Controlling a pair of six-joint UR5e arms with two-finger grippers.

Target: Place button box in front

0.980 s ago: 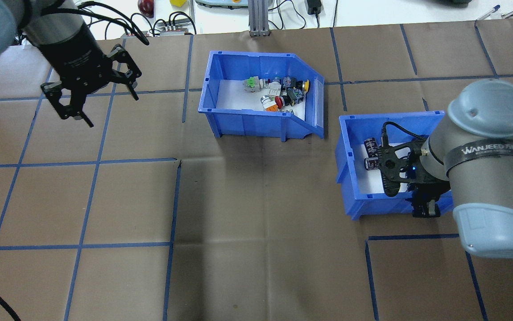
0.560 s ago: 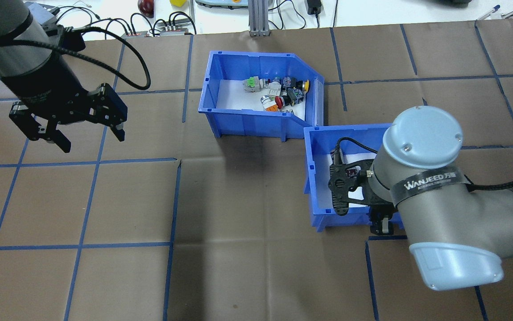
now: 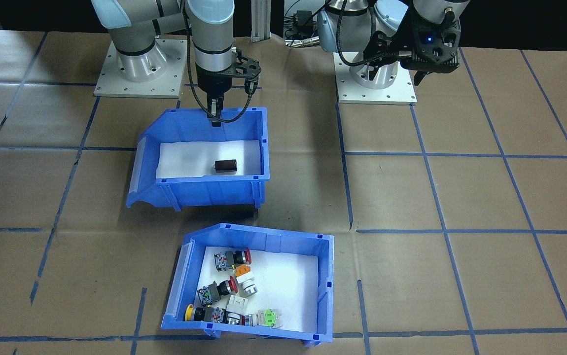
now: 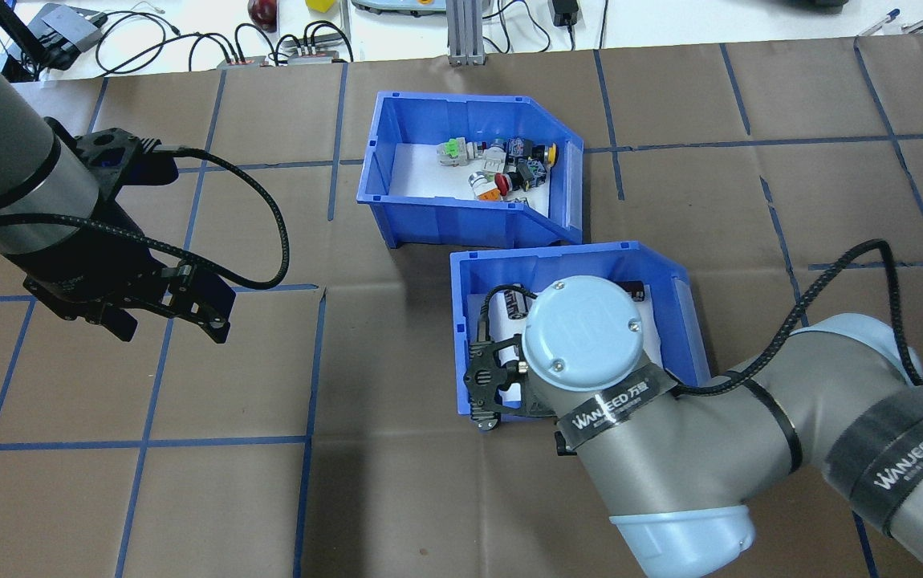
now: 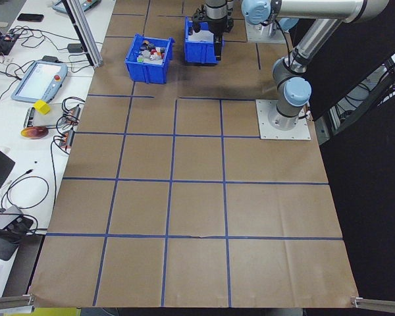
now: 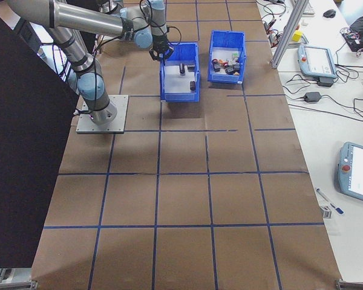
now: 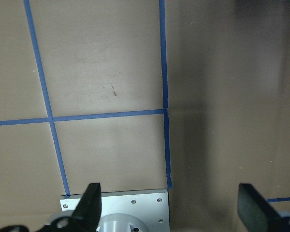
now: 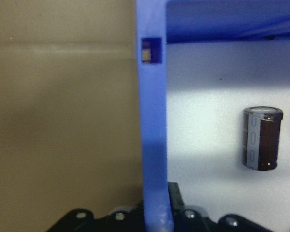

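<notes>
Overhead exterior view is showing the button box [image 4: 469, 172] sitting on the far side of the worktop [image 4: 397, 498], away from the robot, with its sloped open end facing the robot's right. The second blue bin [image 4: 574, 321], carrying black cylindrical parts, is being held up off the worktop on the near side, with a clear gap between them. The right gripper [image 4: 487, 419] is clamping that second bin's near wall, its fingers [image 8: 176, 203] closing on either side of the wall in the right wrist-mounted view. The left gripper [image 4: 164, 317] is hovering with fingers [image 7: 89, 205] spread wide and nothing between them, well apart from both bins.

The button box is looking like stiff moulded plastic, light, with a foam floor under loose push-button switches [image 3: 227, 288] that are likely to slide or roll if the box is tilted or jerked. A straight side or back wall at the rim is offering the best hold, pinched between the fingers; the sloped open end is offering less wall.

"WANJEED" is reading on a band around the right arm [image 4: 614, 399] and again nearer its elbow.
</notes>
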